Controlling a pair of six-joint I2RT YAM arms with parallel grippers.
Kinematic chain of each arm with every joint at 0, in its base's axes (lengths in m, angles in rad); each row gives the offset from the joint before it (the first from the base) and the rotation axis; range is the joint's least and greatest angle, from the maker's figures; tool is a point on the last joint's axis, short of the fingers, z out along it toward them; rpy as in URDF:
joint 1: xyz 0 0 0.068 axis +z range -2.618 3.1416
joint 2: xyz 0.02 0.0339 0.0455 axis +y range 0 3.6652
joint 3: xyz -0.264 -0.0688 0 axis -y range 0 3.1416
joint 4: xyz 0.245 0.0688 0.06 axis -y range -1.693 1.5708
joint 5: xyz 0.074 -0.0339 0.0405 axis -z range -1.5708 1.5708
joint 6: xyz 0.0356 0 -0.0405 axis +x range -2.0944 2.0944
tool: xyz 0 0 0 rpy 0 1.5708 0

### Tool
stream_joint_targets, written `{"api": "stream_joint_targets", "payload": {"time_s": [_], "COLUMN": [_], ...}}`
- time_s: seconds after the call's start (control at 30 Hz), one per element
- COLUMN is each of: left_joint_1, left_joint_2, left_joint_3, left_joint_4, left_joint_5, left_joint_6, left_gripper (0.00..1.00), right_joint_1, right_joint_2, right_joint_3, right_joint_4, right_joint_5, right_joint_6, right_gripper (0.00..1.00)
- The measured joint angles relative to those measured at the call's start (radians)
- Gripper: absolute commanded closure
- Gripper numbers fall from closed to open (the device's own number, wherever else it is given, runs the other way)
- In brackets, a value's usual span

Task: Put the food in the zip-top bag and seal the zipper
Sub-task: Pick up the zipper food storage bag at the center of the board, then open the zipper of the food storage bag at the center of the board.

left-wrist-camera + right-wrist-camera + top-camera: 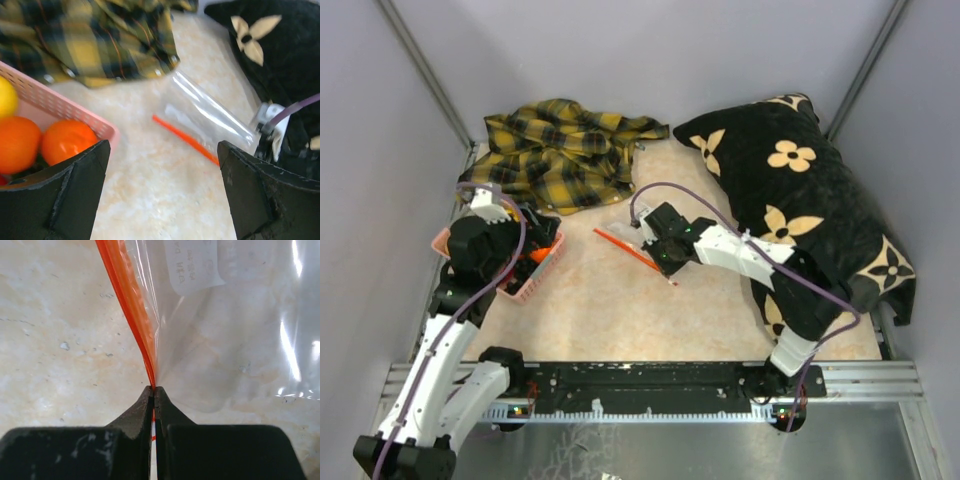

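Red zipper [131,305] is pinched in our right gripper [154,390], jaws clamped on it, and the zip-top bag [205,112] lies flat right of the pink basket [60,107]. Our left gripper [162,147] hovers above the basket, fingers spread wide, holding nothing. Oranges [65,140] and lemon [6,97] sit inside it; we see a plaid shirt [560,150] behind the basket, a black pillow [800,190] far to its right.

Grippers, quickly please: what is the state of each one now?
Left gripper: open, holding nothing.
Right gripper: shut on the zipper of the bag.
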Motion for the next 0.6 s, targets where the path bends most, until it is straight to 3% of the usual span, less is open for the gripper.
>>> {"api": "stream_joint_targets", "payload": {"time_s": [0.3, 0.6], "left_joint_1": [-0.008, -0.174], "left_joint_2": [0.093, 0.215], "left_joint_3": [-0.182, -0.28], "left_joint_4": [0.084, 0.303], "left_joint_5": [0.289, 0.365], "left_joint_6": [-0.207, -0.351], "left_gripper": [0.06, 0.06], "right_joint_1": [0.0, 0.0], "right_joint_2": [-0.185, -0.222], "right_joint_3": [-0.107, -0.185], "right_joint_4": [0.187, 0.331], "right_joint_5": [-0.021, -0.074], "right_joint_6": [0.117, 0.193], "right_gripper": [1.0, 1.0]}}
